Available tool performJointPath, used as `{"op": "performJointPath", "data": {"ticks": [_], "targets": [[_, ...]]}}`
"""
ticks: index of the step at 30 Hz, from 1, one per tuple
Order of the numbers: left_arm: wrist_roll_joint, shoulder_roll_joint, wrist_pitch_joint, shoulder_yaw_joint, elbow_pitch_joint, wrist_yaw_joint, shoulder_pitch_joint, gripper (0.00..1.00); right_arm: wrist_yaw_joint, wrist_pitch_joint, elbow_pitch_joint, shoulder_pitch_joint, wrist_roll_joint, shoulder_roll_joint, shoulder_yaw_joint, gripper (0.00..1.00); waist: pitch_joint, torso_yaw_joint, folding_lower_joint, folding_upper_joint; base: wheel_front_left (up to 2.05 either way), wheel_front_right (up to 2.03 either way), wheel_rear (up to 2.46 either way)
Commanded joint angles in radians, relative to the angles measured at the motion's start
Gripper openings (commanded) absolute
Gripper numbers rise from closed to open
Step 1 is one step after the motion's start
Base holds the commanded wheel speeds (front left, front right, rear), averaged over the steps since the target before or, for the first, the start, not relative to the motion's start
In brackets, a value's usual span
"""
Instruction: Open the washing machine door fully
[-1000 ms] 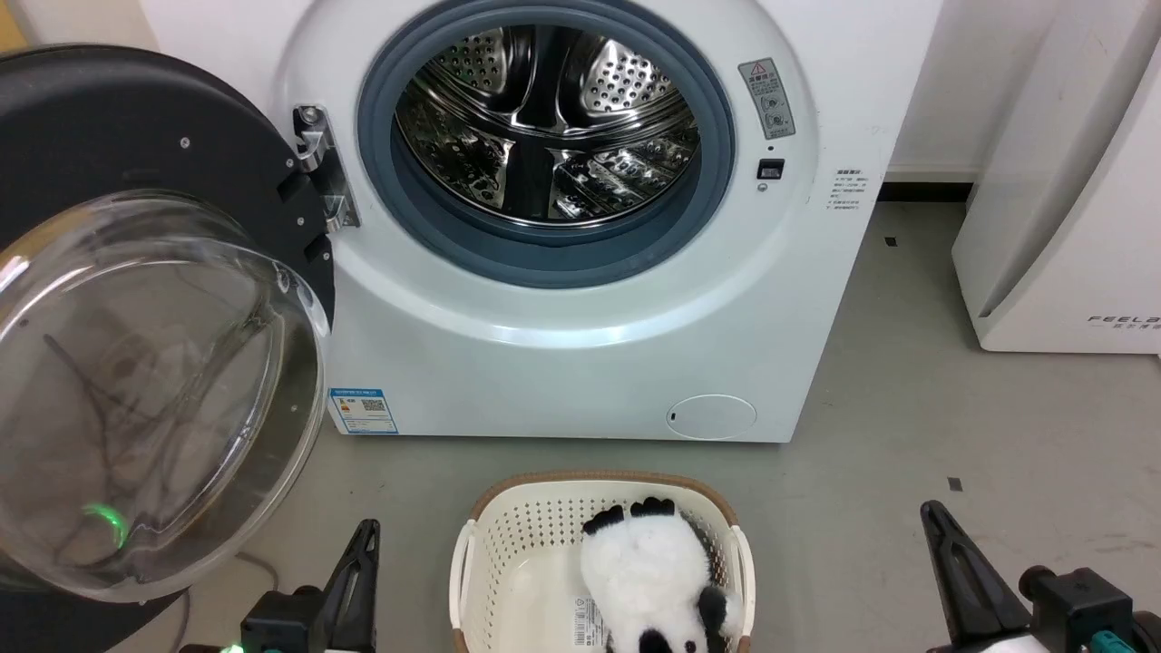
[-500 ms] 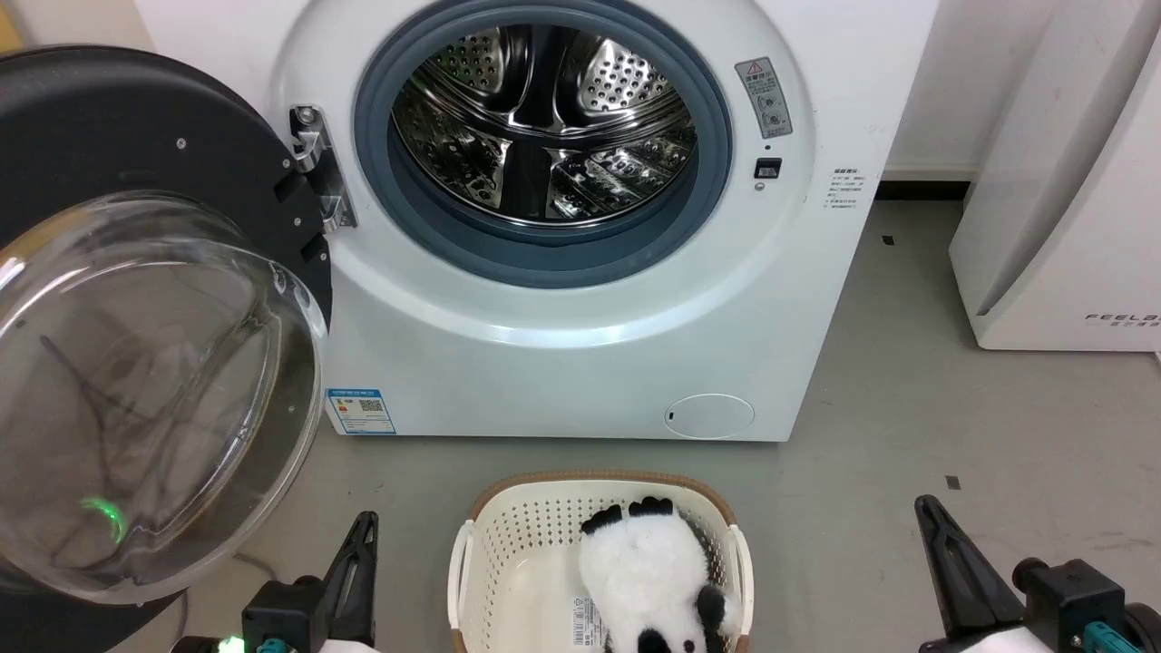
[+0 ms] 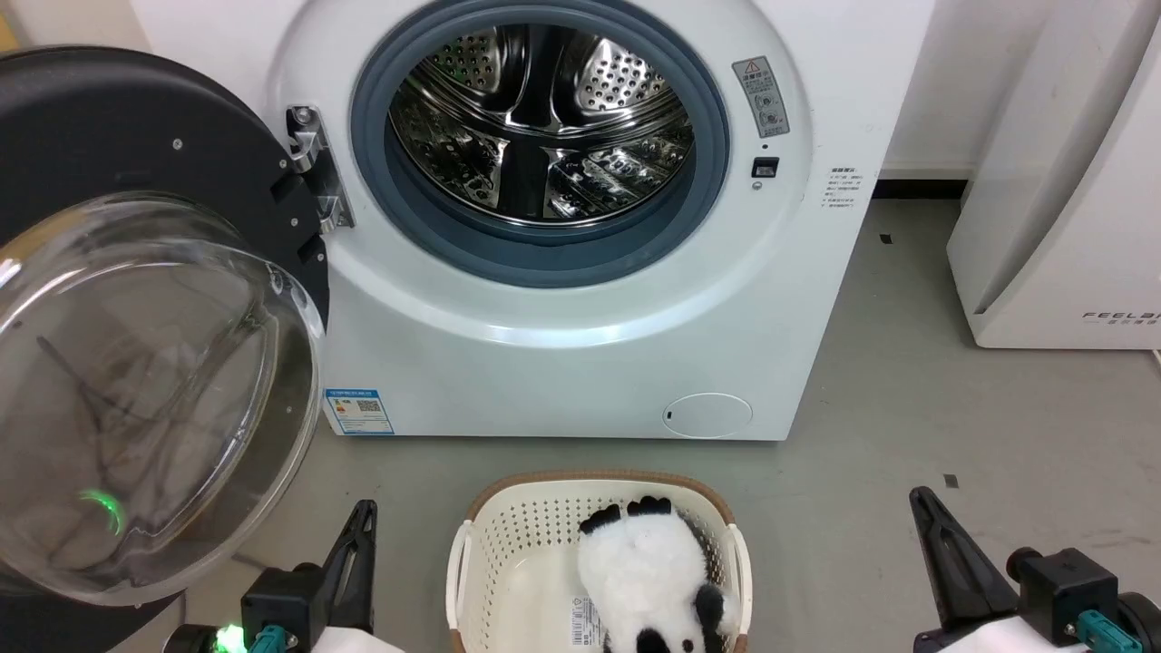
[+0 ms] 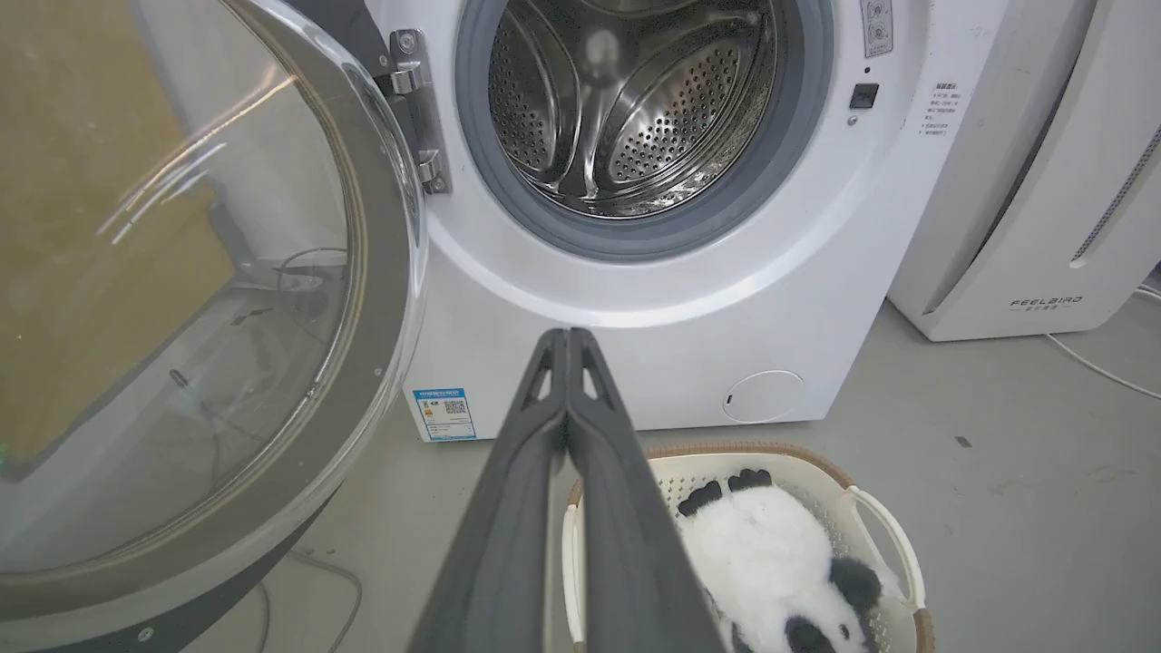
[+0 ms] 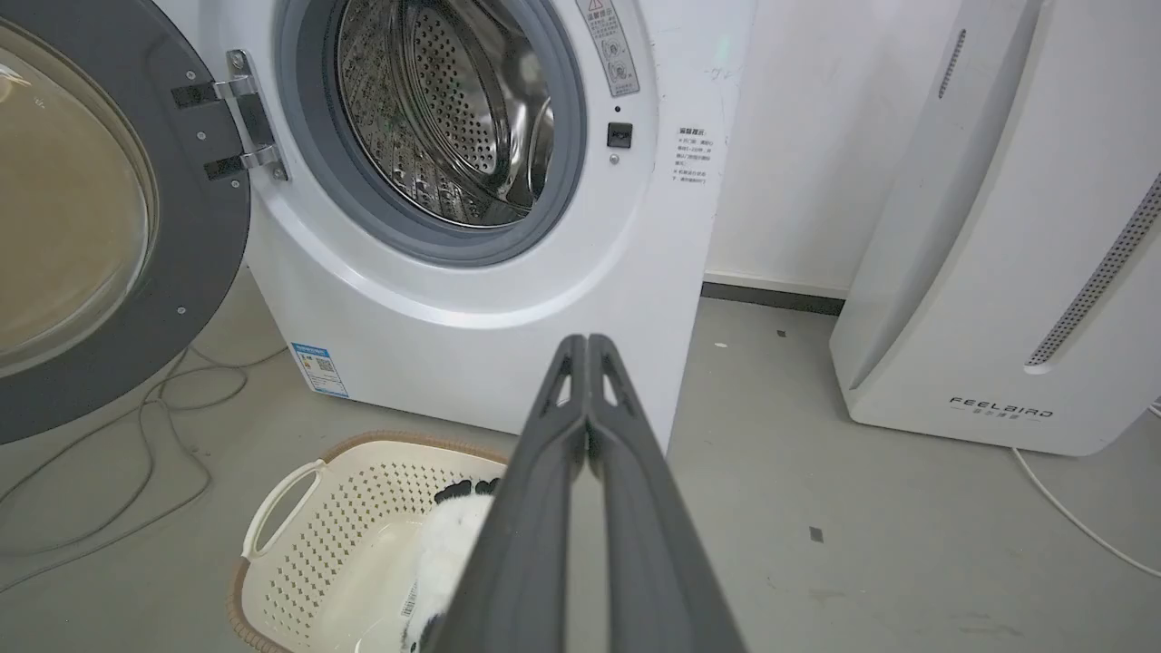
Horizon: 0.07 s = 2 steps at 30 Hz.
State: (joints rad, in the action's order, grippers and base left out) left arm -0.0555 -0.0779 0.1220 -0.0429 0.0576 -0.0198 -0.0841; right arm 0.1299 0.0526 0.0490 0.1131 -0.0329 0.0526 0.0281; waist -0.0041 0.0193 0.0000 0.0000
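Basically unchanged: glossy black round door (image 3: pixel 109 118) stays fully open, left of pressed-together left gripper (image 3: pixel 365 512); right gripper (image 3: pixel 921 499) same, empty. Looks done.

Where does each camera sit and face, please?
Head view: on the head, facing down and forward at the washing machine and basket; left gripper and right gripper at the bottom corners.
Left wrist view: on that wrist, facing the washing machine door and drum along its shut fingers.
Right wrist view: likewise, from farther right.
All share the basket.
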Motion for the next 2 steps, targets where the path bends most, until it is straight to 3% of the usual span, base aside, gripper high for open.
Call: {"op": "performJointPath", "data": {"ticks": [1, 2], "targets": [[0.005, 0.002, -0.003, 0.005, -0.005, 0.004, 0.014, 0.00, 0.000, -0.003, -0.003, -0.017, 0.006, -0.001, -0.001, 0.00, 0.000, 0.000, 0.0000, 0.0000, 0.00, 0.00, 0.00], [0.006, 0.002, -0.005, 0.006, -0.006, 0.004, 0.015, 0.00, 0.000, -0.004, -0.003, -0.019, 0.007, -0.001, -0.001, 0.00, 0.000, 0.000, 0.0000, 0.0000, 0.00, 0.00, 0.00]]}}
